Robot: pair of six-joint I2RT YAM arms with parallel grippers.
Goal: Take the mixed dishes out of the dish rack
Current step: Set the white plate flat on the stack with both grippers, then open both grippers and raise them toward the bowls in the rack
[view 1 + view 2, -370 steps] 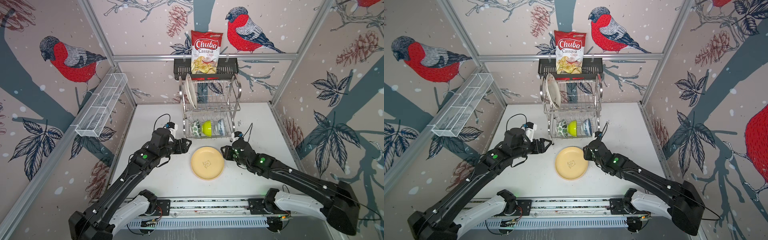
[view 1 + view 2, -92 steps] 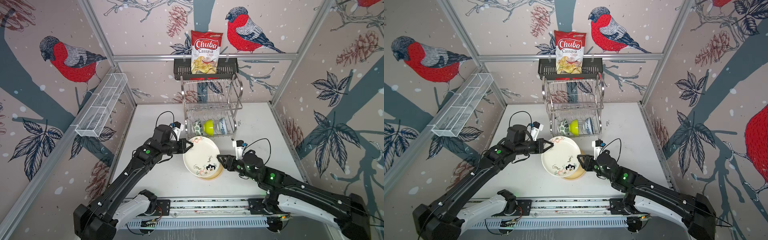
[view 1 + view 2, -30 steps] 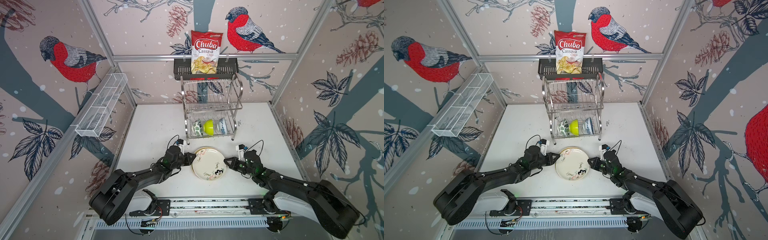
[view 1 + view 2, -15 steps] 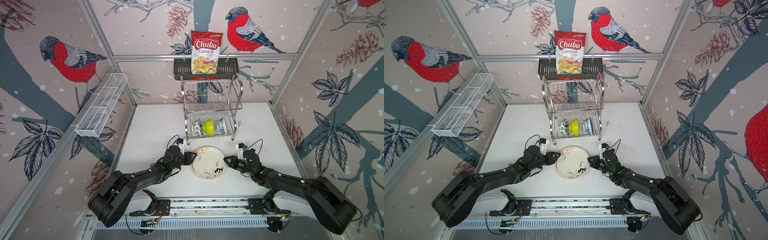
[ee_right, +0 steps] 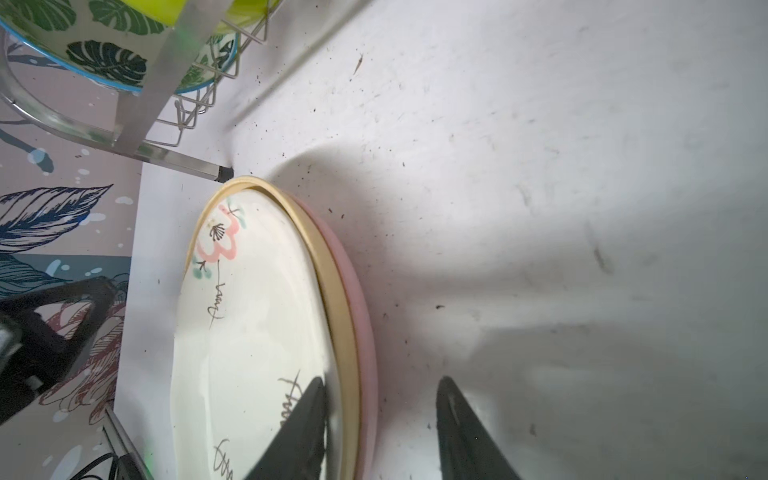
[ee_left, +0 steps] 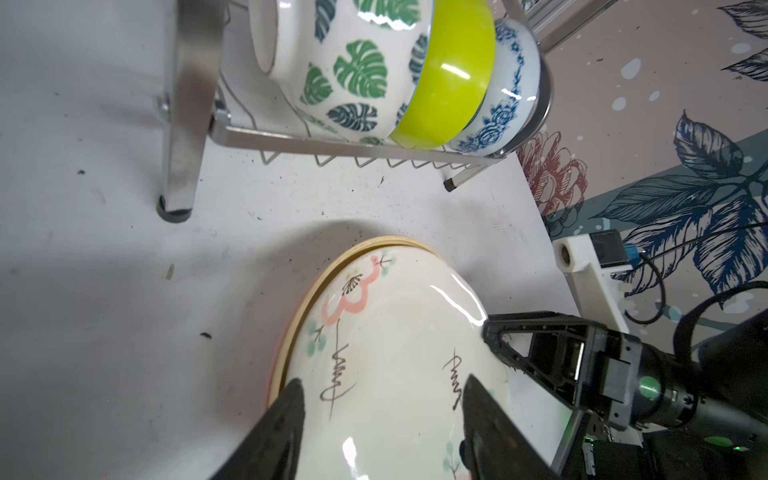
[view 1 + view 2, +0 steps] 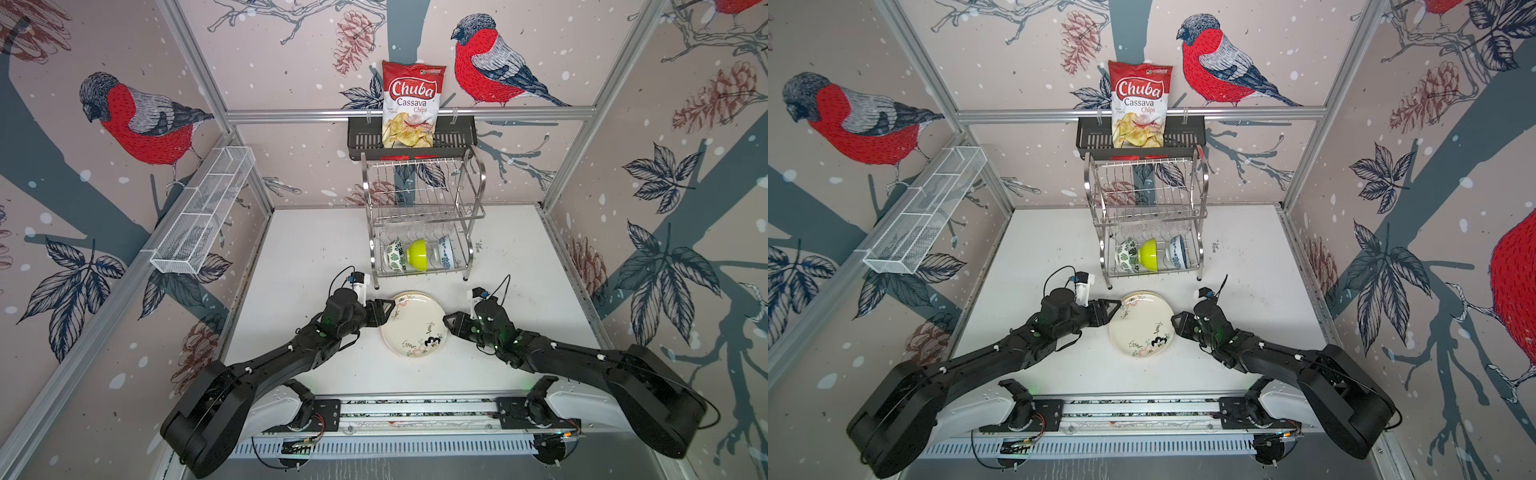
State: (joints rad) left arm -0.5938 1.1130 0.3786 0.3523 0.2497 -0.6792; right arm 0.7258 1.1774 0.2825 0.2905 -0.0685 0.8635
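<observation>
The cream floral plate (image 7: 413, 328) (image 7: 1142, 326) lies on the table in front of the dish rack (image 7: 428, 217), on top of a pale yellow plate (image 5: 332, 291) and a pink plate (image 5: 357, 291). My left gripper (image 7: 388, 313) (image 6: 384, 380) is open at the stack's left edge, its fingers spread over the cream plate. My right gripper (image 7: 448, 326) (image 5: 381, 380) is open at the right edge, one finger over the rim and one over the table. In the rack's lower tier stand a green-leaf bowl (image 7: 395, 255), a lime green bowl (image 7: 417, 254) and a blue-patterned bowl (image 7: 445, 253).
A chips bag (image 7: 411, 104) stands in a black basket (image 7: 365, 137) on the back rail above the rack. A long white mesh tray (image 7: 203, 212) hangs on the left wall. The rack's legs (image 6: 180, 166) stand close behind the plates.
Both grippers have come down to the rims of the plate stack, setting the cream floral plate on top. The cream plate has just shifted a little to the left.
</observation>
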